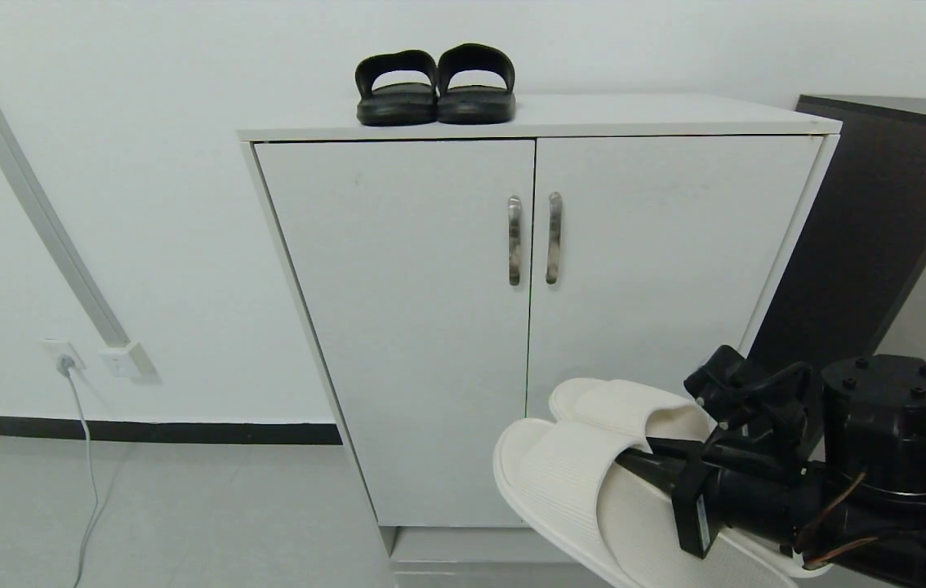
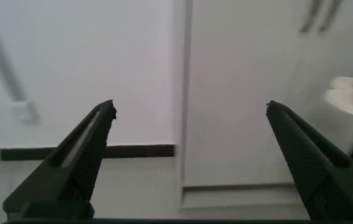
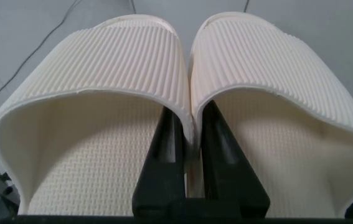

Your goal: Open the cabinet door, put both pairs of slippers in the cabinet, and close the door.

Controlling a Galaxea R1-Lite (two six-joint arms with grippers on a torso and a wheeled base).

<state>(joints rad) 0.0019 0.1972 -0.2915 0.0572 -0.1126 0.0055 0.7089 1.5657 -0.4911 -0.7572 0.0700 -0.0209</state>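
Grey trunking (image 1: 30, 196) slants down the white wall (image 1: 185, 204) to a box (image 1: 126, 360) beside 1 socket (image 1: 63, 356), whose cable (image 1: 90, 482) hangs to the floor (image 1: 226, 514).

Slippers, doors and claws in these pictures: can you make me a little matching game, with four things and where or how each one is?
Things
1. black slippers
2. white slippers
3. cabinet doors
4. left gripper

Places and states
A. shut
B. clamped in the right gripper
C. on top of the cabinet
D. open, holding nothing

Pairs: 1-C, 2-B, 3-A, 4-D
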